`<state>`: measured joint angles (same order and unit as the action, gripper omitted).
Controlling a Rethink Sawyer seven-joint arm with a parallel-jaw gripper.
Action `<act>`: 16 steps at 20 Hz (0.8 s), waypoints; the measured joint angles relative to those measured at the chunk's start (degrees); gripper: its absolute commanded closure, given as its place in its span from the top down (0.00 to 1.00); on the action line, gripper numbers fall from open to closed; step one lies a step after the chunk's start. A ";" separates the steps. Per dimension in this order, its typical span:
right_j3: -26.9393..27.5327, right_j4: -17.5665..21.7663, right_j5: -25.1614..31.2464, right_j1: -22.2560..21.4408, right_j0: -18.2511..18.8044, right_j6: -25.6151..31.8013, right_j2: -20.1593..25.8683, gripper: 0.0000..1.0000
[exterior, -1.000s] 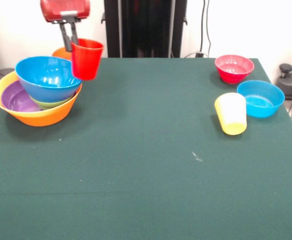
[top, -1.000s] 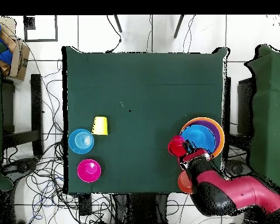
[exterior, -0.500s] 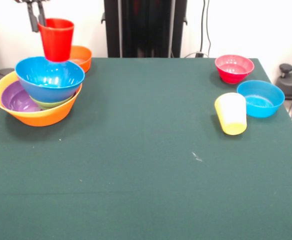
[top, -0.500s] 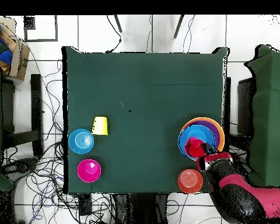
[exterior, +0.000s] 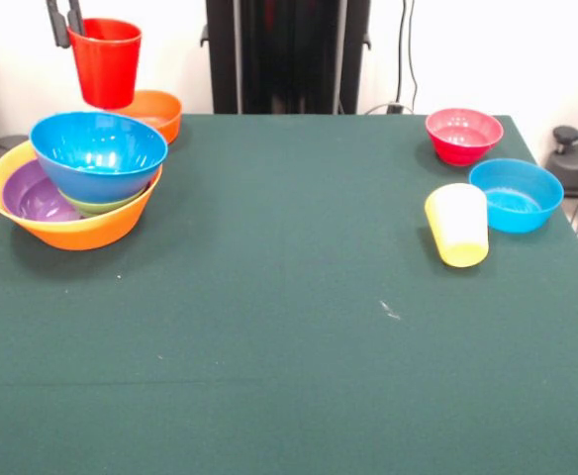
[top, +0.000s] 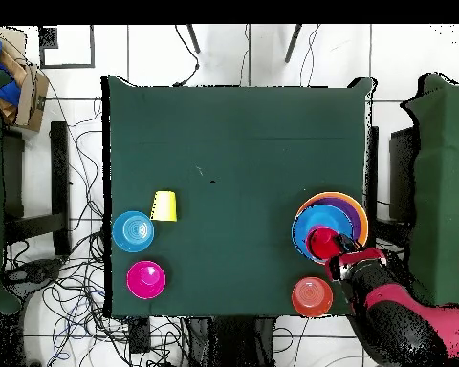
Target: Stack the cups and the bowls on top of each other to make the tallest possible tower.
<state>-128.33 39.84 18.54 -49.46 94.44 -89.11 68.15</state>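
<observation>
A red cup [exterior: 104,61] hangs upright in the air, just above the blue bowl [exterior: 98,153] and clear of it. My gripper [exterior: 68,33] is shut on the cup's left rim at the picture's top edge. That blue bowl tops the tower: it sits on a green bowl [exterior: 101,206], inside a purple bowl [exterior: 32,195] and a large yellow-orange bowl [exterior: 76,230]. From overhead the red cup [top: 323,245] covers the near part of the tower [top: 340,212], with the gripper [top: 342,258] beside it. A yellow cup [exterior: 458,226] lies on its side at the right.
A small orange bowl [exterior: 155,111] stands behind the tower. At the right, a pink-red bowl [exterior: 463,135] and a second blue bowl [exterior: 515,195] stand by the yellow cup. The arm [top: 405,325] reaches in past the table's edge.
The gripper carried the red cup from the tower's right side to above the blue bowl, then raised it a little.
</observation>
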 measured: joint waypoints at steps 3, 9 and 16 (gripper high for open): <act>0.21 1.68 -0.02 1.14 -0.69 0.00 -0.38 0.00; 1.60 7.96 -0.01 6.35 -2.60 0.00 -1.94 0.00; 3.15 11.20 -0.01 12.29 -2.38 0.00 -3.04 0.00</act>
<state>-125.19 51.04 18.53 -37.16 92.06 -89.11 65.11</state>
